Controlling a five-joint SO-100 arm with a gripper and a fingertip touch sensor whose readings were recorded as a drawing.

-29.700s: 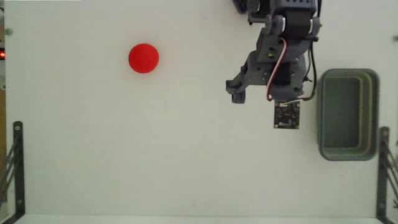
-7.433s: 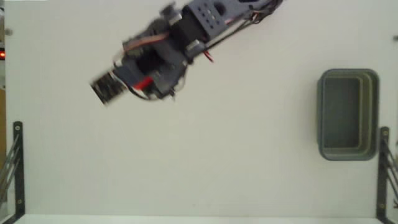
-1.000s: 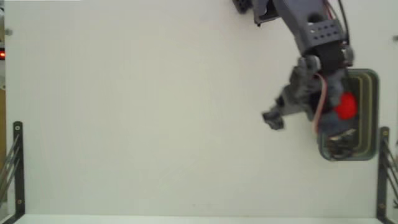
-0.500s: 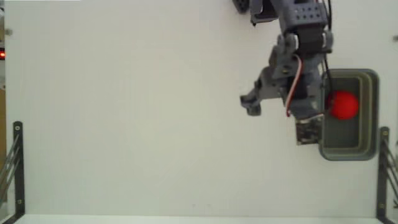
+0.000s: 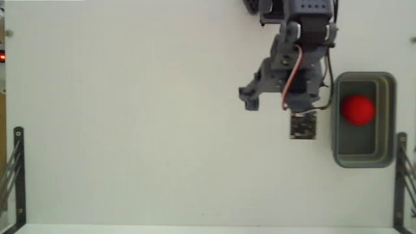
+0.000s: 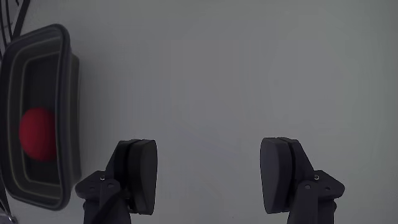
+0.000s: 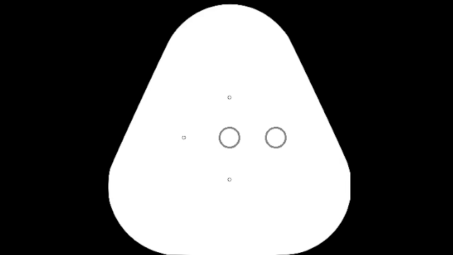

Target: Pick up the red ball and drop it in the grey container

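Observation:
The red ball lies inside the grey container at the right of the fixed view, in the upper half of its hollow. My gripper hangs over the white table just left of the container, open and holding nothing. In the wrist view the two dark fingers stand wide apart around my gripper, with bare table between them. The grey container sits at the left edge of that view, and the red ball shows inside it.
Black metal brackets stand at the lower left and lower right of the table in the fixed view. The arm's base is at the top edge. A small red light glows at the far left.
One second ago the gripper was already open over the container, with the red ball lying inside. The ball still rests in the container, and the arm has swung left, away from it.

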